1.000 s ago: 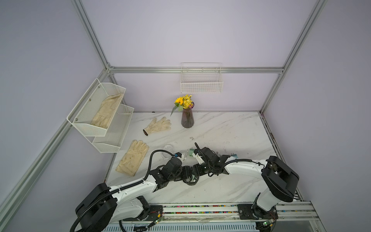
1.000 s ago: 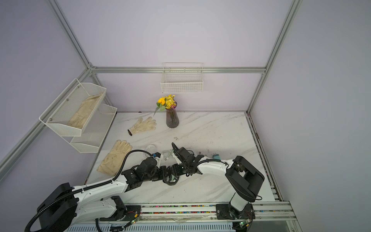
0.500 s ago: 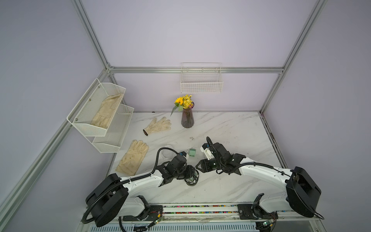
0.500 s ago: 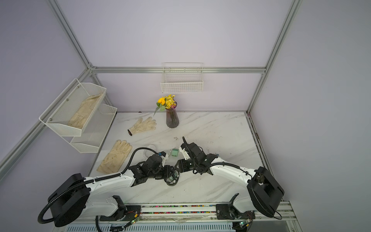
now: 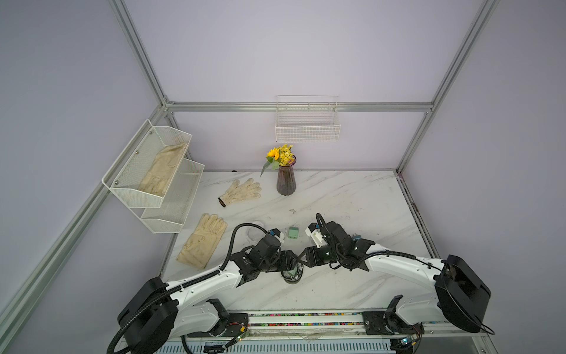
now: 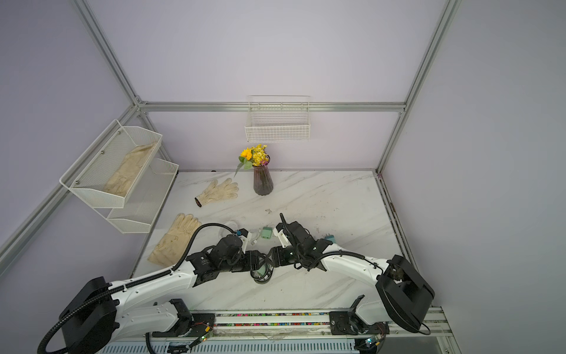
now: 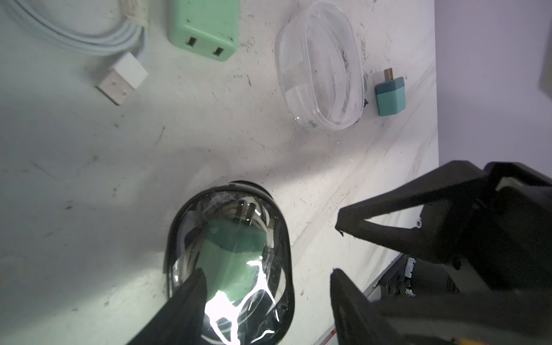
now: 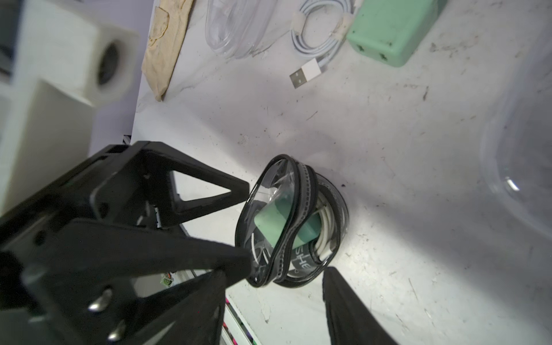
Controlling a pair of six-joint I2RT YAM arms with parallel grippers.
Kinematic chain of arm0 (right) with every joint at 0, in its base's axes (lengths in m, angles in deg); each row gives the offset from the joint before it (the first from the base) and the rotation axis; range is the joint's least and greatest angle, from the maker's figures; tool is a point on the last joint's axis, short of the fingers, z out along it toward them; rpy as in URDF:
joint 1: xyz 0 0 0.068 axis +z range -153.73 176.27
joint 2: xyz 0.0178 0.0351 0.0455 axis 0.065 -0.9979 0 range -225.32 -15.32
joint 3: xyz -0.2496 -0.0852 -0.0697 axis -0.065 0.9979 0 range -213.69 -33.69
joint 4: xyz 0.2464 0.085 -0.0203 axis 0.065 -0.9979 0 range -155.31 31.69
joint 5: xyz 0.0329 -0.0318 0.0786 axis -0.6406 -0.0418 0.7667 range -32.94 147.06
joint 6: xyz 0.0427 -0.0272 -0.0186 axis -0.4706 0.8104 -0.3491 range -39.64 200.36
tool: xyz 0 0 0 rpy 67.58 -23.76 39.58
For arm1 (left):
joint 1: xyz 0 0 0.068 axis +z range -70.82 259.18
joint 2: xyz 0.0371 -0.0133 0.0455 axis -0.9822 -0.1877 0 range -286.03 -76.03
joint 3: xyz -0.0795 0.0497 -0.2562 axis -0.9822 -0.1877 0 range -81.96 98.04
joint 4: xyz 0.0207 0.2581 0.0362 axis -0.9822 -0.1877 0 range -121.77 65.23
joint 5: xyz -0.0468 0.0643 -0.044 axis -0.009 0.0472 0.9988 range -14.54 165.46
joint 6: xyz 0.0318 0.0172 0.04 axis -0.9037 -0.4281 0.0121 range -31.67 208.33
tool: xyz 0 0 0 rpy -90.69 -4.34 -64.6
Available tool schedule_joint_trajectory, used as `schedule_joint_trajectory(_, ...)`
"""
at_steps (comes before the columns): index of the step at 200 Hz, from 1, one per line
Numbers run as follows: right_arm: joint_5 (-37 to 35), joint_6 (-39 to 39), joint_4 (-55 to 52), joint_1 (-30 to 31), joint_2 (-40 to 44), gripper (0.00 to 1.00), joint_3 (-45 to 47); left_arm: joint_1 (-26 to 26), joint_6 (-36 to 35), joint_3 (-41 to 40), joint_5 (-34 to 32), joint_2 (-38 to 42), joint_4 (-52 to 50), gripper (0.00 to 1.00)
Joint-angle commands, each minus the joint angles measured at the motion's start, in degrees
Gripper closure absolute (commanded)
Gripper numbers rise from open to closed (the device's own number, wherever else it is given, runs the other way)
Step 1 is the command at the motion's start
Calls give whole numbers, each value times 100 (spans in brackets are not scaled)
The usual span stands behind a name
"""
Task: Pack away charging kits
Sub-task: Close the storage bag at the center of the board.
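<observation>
The fingers (image 7: 191, 298) of the left gripper (image 7: 265, 271), shut a second ago, now stand parted at the black-rimmed case (image 7: 230, 236). The right arm (image 5: 398, 269) has stretched out, its elbow swung toward the frame's lower right.

Pale lilac walls (image 5: 306, 46), aluminium frame posts (image 5: 139, 52), white marble-patterned table (image 5: 352, 196); white wire basket (image 5: 307, 133) on the back wall; two-tier mesh shelf (image 5: 171, 211) at left; dark vase (image 5: 285, 184) of yellow flowers

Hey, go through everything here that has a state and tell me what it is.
Black-rimmed transparent oval case: unzipped, lid ajar, mint plug and white cable inside.
Left gripper: open, tips at that case's lid.
Right gripper: open, near that case.
Rimless clear oval case: lying flat, contents unclear.
Loose coiled white cable: tied, unpacked.
Mint two-port plug adapter: loose, unpacked.
Teal cube plug adapter: loose, prongs exposed.
</observation>
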Motion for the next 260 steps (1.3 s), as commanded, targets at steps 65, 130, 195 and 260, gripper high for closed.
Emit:
schedule_joint_trajectory(65, 52, -119, 120, 152, -727, 52, -388, 271, -145, -83, -382, 359, 97, 34)
schedule_joint_trajectory(130, 4, -228, 30, 344, -1122, 60, -578, 278, -58, -183, -243, 51, 244, 34)
schedule_joint_trajectory(195, -306, -345, -295, 350, -842, 89, -483, 278, -38, -450, -99, 186, 417, 34)
schedule_joint_trajectory(260, -184, -581, -387, 328, -765, 96, -51, 269, 153, -558, 137, -31, 580, 34)
